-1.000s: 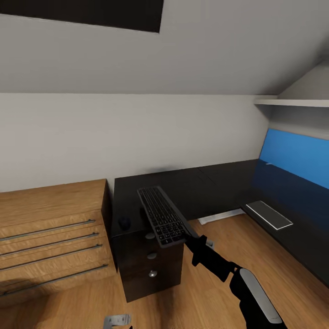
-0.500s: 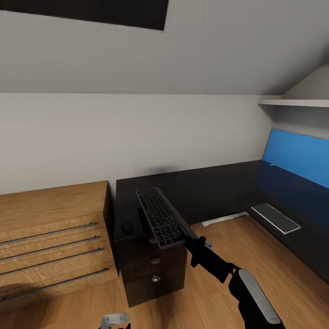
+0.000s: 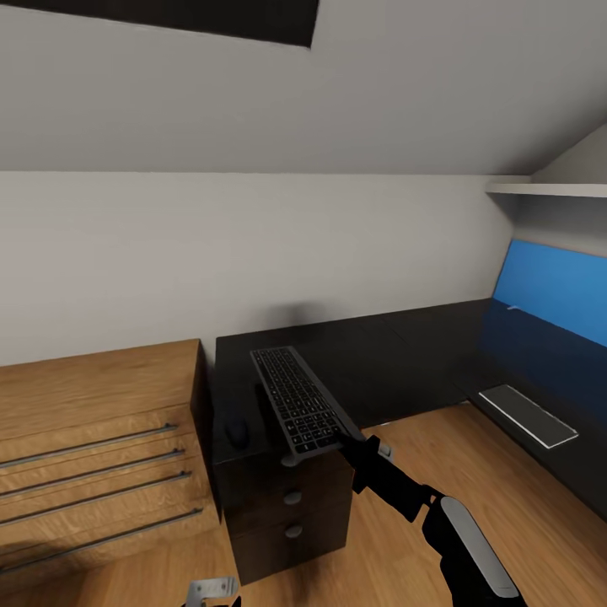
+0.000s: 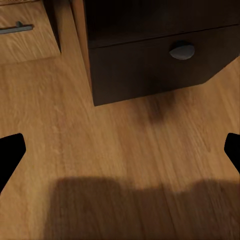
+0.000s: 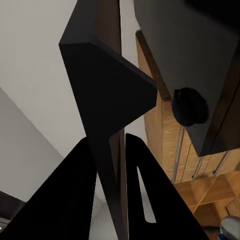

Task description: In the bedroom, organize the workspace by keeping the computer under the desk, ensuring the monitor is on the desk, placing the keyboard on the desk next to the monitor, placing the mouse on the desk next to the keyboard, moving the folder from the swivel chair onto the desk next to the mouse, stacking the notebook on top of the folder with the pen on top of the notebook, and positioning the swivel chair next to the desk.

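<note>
My right gripper [image 3: 347,439] is shut on the near end of the keyboard [image 3: 298,401], holding it tilted above the desk [image 3: 396,350] near its left corner. In the right wrist view the keyboard [image 5: 107,90] stands edge-on between the fingers [image 5: 75,200]. The mouse [image 3: 238,432] lies on the desk's front left corner, just left of the keyboard, and the right wrist view also catches the mouse [image 5: 190,106]. The grey notebook [image 3: 529,415] lies on the desk's right wing. A thin white pen [image 3: 511,308] lies far back by the blue panel. My left gripper [image 4: 120,152] hangs open over the floor.
A black drawer unit [image 3: 291,506] with silver knobs stands under the desk's left end. A light wooden dresser [image 3: 93,430] sits close on its left. A blue wall panel [image 3: 552,291] and a white shelf [image 3: 548,190] are at the right. Wooden floor [image 3: 405,472] lies between the desk's wings.
The whole view has shifted slightly, so the camera has moved; desk and notebook sit lower and further right in the picture. The keyboard stays in my right gripper in the same pose.
</note>
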Available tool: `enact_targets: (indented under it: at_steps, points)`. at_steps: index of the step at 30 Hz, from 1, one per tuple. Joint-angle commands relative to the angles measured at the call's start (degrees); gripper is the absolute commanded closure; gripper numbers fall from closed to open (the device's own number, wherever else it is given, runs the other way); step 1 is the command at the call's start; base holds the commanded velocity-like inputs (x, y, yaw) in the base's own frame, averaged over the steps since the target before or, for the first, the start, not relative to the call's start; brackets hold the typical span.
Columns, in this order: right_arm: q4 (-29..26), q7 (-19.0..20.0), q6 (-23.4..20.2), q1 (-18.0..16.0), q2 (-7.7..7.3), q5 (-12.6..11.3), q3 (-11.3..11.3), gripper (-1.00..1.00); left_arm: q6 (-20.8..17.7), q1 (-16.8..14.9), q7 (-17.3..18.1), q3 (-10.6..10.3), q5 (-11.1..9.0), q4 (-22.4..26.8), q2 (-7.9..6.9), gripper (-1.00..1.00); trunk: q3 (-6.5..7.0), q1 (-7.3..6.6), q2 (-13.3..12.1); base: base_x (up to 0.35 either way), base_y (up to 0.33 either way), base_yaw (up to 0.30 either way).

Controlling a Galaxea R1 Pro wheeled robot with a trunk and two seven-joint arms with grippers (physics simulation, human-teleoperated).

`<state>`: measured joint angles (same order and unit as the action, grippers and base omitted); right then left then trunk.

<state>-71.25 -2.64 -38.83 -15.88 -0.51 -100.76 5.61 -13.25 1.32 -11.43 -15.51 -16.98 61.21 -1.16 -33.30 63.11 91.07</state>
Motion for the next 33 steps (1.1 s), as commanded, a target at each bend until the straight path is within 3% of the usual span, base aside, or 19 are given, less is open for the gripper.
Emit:
enact_targets:
  at_steps: [1,4,5,21,33]
  points:
    - [0.0,-0.2,0.0,0.0,-0.05,-0.6,0.1,1.0,-0.2,0.0,-0.5,-0.2,-0.6,0.1,-0.07,-1.0,-0.04,0.01,0.0,0.03,0.001,0.0]
    - [0.0,-0.2,0.0,0.0,-0.09,-0.6,0.1,1.0,-0.2,0.0,-0.5,-0.2,-0.6,0.1,-0.07,-1.0,-0.04,0.01,0.0,0.013,0.0,0.0]
    - [0.0,-0.2,0.0,0.0,-0.13,-0.6,0.1,-1.0,-0.2,0.0,-0.5,-0.2,-0.6,0.1,-0.07,-1.0,-0.04,0.01,0.0,0.005,0.0,0.0]
    - [0.0,-0.2,0.0,0.0,-0.2,-0.5,0.0,-1.0,-0.2,0.0,-0.5,-0.2,-0.6,0.1,-0.07,-1.0,-0.04,0.01,0.0,-0.007,-0.001,0.0]
    - [3.0,-0.2,0.6,-0.1,-0.23,-0.2,-0.4,-1.0,-0.2,0.0,-0.5,-0.2,-0.6,0.1,-0.05,-1.0,-0.04,0.01,0.0,-0.255,-0.116,0.0]
